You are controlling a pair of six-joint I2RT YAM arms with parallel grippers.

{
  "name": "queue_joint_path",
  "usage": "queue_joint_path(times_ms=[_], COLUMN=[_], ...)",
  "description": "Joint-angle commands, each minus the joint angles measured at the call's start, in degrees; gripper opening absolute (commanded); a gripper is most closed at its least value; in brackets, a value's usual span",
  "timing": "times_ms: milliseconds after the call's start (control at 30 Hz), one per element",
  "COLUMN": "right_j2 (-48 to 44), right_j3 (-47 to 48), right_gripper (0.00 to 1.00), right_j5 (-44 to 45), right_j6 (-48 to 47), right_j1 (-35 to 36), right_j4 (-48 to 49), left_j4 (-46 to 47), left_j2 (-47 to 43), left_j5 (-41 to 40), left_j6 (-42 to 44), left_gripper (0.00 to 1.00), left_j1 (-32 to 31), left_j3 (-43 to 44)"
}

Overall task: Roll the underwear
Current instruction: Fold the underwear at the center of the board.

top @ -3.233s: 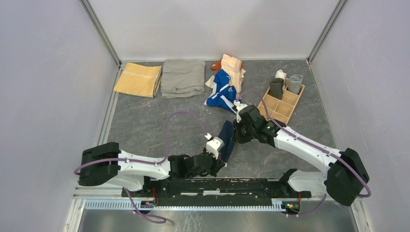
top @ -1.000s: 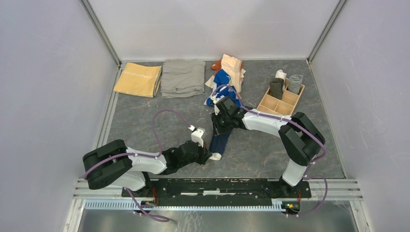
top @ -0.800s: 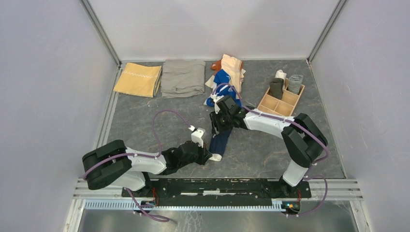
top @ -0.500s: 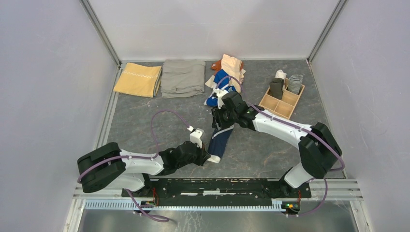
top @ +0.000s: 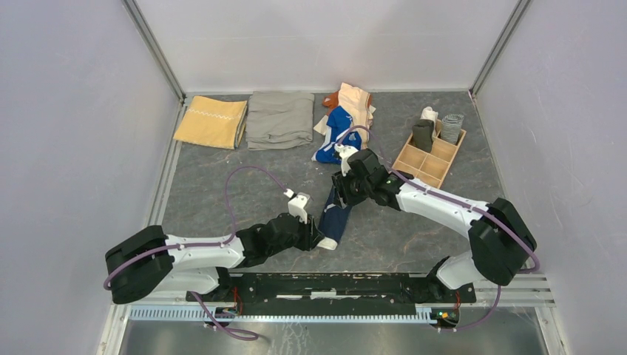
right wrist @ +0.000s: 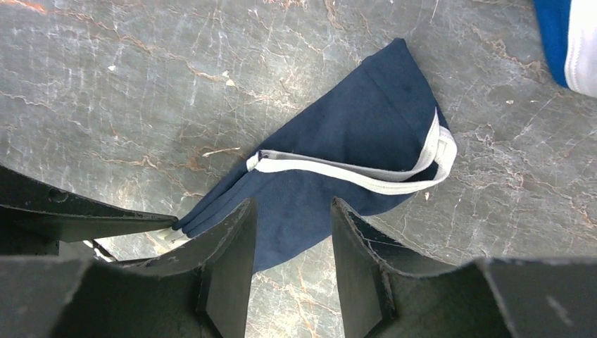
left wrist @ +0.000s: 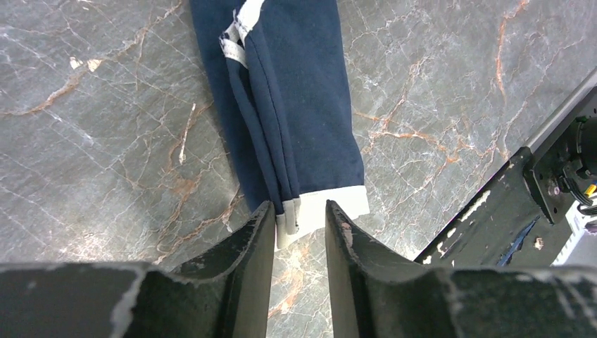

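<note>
The navy underwear (top: 337, 216) with white trim lies flat on the table, folded into a long narrow strip. In the left wrist view the underwear (left wrist: 303, 105) ends in a white band that sits loose between the tips of my left gripper (left wrist: 298, 211). Those jaws stand apart and clamp nothing. My left gripper (top: 315, 238) is at the strip's near end. My right gripper (top: 342, 191) hovers over the far end, open. In the right wrist view the underwear (right wrist: 352, 134) shows below my right gripper (right wrist: 288, 208), with nothing pinched between the jaws.
A pile of bright blue (top: 340, 137) and peach (top: 356, 103) pieces lies behind the right gripper. A mustard-yellow cloth (top: 211, 120) and a grey-khaki cloth (top: 279, 118) are folded at the back left. A wooden divider box (top: 432, 157) holds rolled pieces at the right.
My left gripper has opened and let go of the white band. My right gripper has opened wider and drawn back to the right. The strip now lies free.
</note>
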Motion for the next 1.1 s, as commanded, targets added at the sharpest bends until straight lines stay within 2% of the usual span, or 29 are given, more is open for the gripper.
queue_joint_path(times_ms=[0, 233, 300, 400, 500, 633, 833, 1067], right_j2=[-4.0, -7.2, -7.8, -8.9, -9.9, -9.9, -7.7, -5.0], right_j3=[-0.7, -3.6, -4.4, -6.3, -10.3, -14.2, -14.3, -14.3], right_gripper=[0.49, 0.48, 0.42, 0.32, 0.24, 0.19, 0.15, 0.13], right_j5=[1.5, 3.1, 2.4, -1.9, -9.4, -13.9, -9.6, -4.4], right_j6=[-0.5, -0.6, -0.5, 1.0, 3.9, 7.8, 8.6, 8.6], right_j1=[-0.2, -0.2, -0.2, -0.2, 0.0, 3.0, 8.7, 10.1], right_j4=[2.3, 5.0, 5.3, 6.5, 10.4, 15.4, 15.5, 13.9], left_j4=[-2.9, -6.0, -6.5, -6.7, -6.9, -7.2, -7.0, -6.9], left_j2=[-2.7, -4.1, -4.5, -5.8, -7.9, -9.4, -8.4, -8.8], left_j5=[-2.7, -3.4, -3.0, -2.8, -3.7, -5.2, -4.5, -4.2], left_j6=[0.6, 1.2, 1.3, 1.3, 0.9, 0.1, -0.7, -0.9], left_gripper=[0.41, 0.44, 0.43, 0.38, 0.29, 0.19, 0.10, 0.06], left_j1=[0.0, 0.0, 0.0, 0.0, 0.0, 0.0, 0.0, 0.0], left_j3=[2.4, 3.5, 3.9, 4.5, 4.6, 4.2, 3.8, 3.4])
